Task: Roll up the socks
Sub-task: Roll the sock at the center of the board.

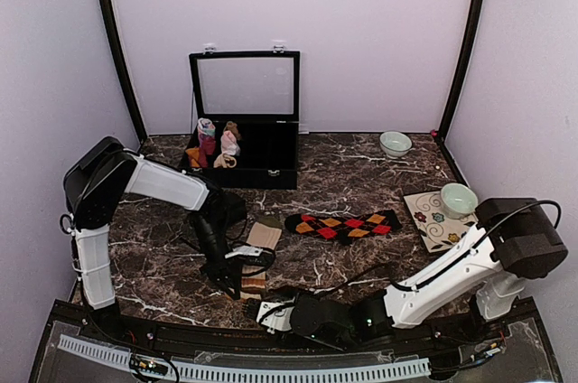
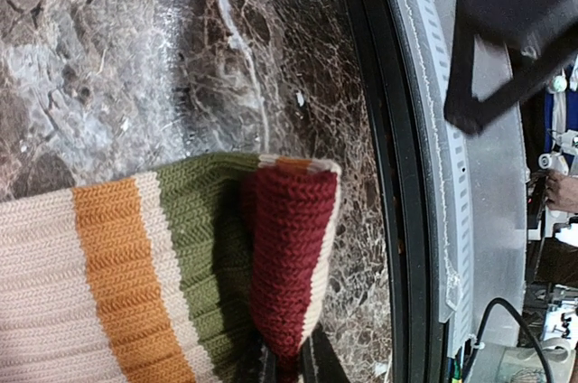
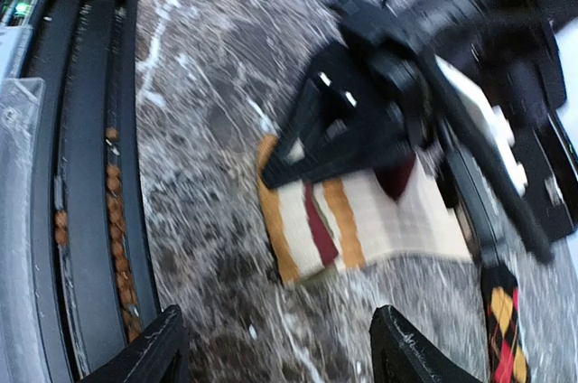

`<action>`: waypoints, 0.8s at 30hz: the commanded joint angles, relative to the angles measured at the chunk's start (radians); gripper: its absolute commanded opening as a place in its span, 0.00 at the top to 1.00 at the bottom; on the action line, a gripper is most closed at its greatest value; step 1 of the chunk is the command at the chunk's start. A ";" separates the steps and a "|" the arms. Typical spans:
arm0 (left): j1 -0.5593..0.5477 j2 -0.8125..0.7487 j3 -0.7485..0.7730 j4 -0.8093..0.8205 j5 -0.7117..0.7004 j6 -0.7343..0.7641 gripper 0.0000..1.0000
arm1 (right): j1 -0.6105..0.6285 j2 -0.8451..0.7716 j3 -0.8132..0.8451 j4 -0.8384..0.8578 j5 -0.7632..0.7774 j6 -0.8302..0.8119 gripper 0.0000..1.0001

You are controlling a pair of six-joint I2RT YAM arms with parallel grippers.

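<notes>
The cream striped sock [image 1: 264, 237] lies on the marble, running toward the near edge. Its maroon toe [image 2: 291, 247] is folded back over the green stripe. My left gripper [image 2: 291, 372] is shut on that folded toe end; in the top view the left gripper [image 1: 238, 267] sits over the sock's near part. The black argyle sock [image 1: 344, 224] lies flat to the right, untouched. My right gripper [image 3: 282, 358] is open and low near the table's front edge, nothing between its fingers, facing the striped sock [image 3: 361, 220] and the left gripper [image 3: 361, 121]. The argyle sock [image 3: 504, 331] shows at that view's lower right.
An open black box [image 1: 262, 166] at the back holds small sock rolls [image 1: 217, 146]. A bowl [image 1: 395, 143] stands at the back right. Another bowl [image 1: 458, 198] sits on a floral mat [image 1: 428, 220]. The table's front rail [image 2: 397, 175] is close to the sock.
</notes>
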 commanded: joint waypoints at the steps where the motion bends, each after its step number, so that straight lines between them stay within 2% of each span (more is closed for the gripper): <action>1: 0.009 0.073 0.007 0.042 -0.128 -0.018 1.00 | -0.043 0.056 0.064 0.085 -0.148 -0.202 0.33; 6: 0.015 0.087 0.024 0.026 -0.124 -0.010 1.00 | -0.087 0.107 0.132 0.075 -0.280 -0.264 0.40; 12: 0.017 0.119 0.052 0.006 -0.118 0.002 1.00 | -0.131 0.164 0.194 0.063 -0.384 -0.293 0.44; 24: 0.021 0.128 0.075 -0.016 -0.125 0.016 1.00 | -0.192 0.225 0.177 0.058 -0.444 -0.241 0.51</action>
